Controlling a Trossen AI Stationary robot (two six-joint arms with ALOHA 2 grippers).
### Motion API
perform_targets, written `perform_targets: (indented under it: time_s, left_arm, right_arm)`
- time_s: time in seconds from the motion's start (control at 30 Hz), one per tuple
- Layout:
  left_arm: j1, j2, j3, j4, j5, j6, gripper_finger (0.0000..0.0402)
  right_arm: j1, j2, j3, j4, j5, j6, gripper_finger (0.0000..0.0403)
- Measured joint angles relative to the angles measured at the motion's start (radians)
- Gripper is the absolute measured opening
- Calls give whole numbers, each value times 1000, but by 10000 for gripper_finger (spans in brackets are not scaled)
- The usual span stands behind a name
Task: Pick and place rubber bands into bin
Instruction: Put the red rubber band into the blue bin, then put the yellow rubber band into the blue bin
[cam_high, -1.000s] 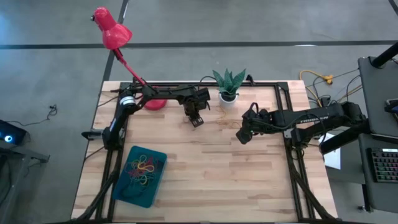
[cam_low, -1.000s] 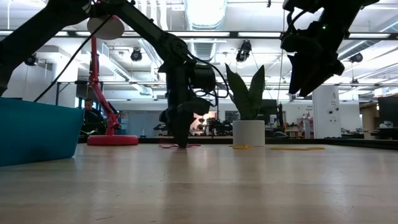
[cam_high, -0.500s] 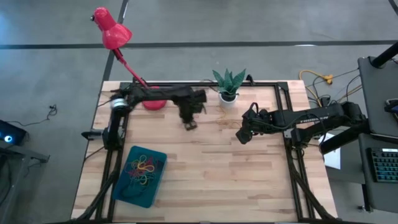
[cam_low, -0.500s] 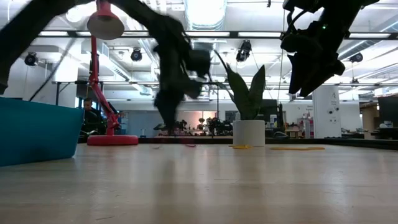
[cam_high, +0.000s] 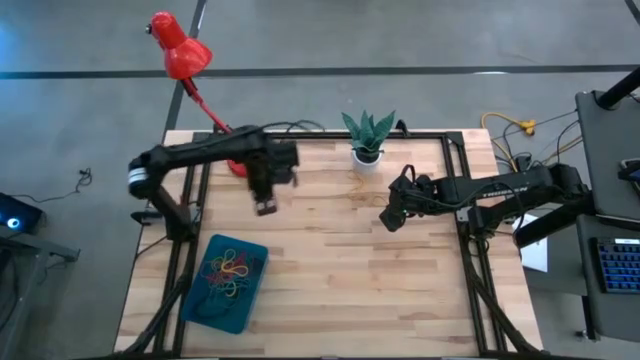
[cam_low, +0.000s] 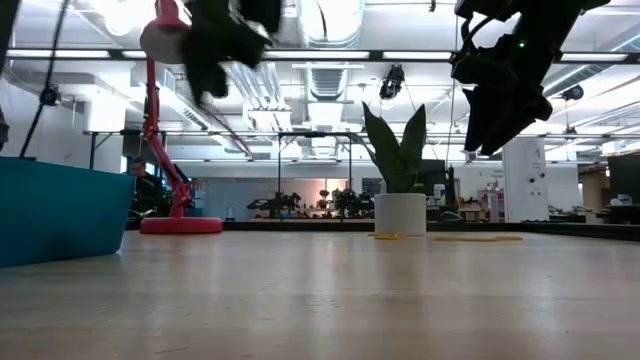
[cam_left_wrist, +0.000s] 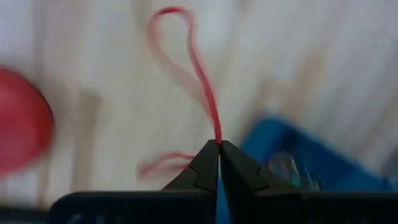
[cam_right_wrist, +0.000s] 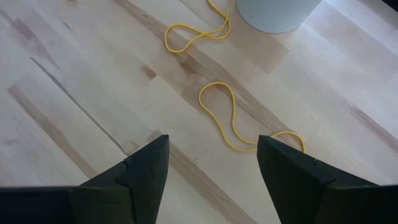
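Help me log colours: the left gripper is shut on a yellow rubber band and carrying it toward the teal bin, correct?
Not quite: the band is red, not yellow. The left wrist view shows the left gripper shut on a red rubber band, with the bin ahead. The yellow bands lie on the table under the open right gripper, as the right wrist view shows.

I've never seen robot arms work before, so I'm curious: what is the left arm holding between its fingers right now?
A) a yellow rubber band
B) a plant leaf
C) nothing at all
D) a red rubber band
D: in the left wrist view the left gripper is shut on a red rubber band looping out from its closed fingers.
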Motion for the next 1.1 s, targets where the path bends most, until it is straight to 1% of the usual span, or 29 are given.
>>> perform_targets:
  time_s: [0.07, 0.1, 0.2, 0.23, 0.33, 0.43, 0.5, 0.63, 0.77, 0.8, 0.83, 0.9, 0.93, 1.0, 1.1]
  left_arm:
    - [-35, -53, 0, -100, 25, -5, 0]
    - [-54, -80, -7, -101, 55, 7, 0]
    - [-136, -191, -58, -44, 235, 42, 0]
    - [-173, -223, -73, -39, 270, 25, 0]
    - [-280, -301, -152, -68, 259, -90, 0]
    - [-379, -351, -260, -46, 245, -228, 0]
    - [-440, -375, -337, -14, 265, -316, 0]
    - [-564, -410, -497, 187, 298, -469, 0]
    - [-681, -444, -650, 416, 299, -609, 0]
    - [-704, -447, -684, 458, 284, -647, 0]
    - [-725, -447, -711, 484, 248, -683, 0]
    - [-760, -448, -748, 496, 178, -743, 1]
    - [-772, -449, -762, 495, 160, -756, 3]
    - [-781, -448, -783, 507, 157, -778, 16]
    - [-780, -447, -803, 512, 154, -800, 52]
  right_arm:
    - [0, 0, 0, 0, 0, 0, 228]
    - [0, 0, 0, 0, 0, -4, 228]
    - [0, 0, 0, 4, 0, -23, 228]
    - [0, 0, 0, 4, 1, -31, 228]
    - [0, 0, 0, 5, 2, -49, 228]
    - [0, 0, 0, 13, 2, -67, 228]
    - [0, 0, 0, 16, 2, -88, 228]
    - [0, 0, 0, 36, 0, -121, 228]
    - [0, 0, 0, 65, -38, -143, 228]
    - [0, 0, 0, 76, -54, -165, 228]
    - [0, 0, 0, 88, -58, -191, 228]
    - [1, 0, 0, 108, -59, -245, 228]
    - [1, 0, 0, 114, -59, -274, 228]
    - [-2, 0, 0, 120, -60, -335, 228]
    - [-11, 2, 0, 120, -64, -412, 228]
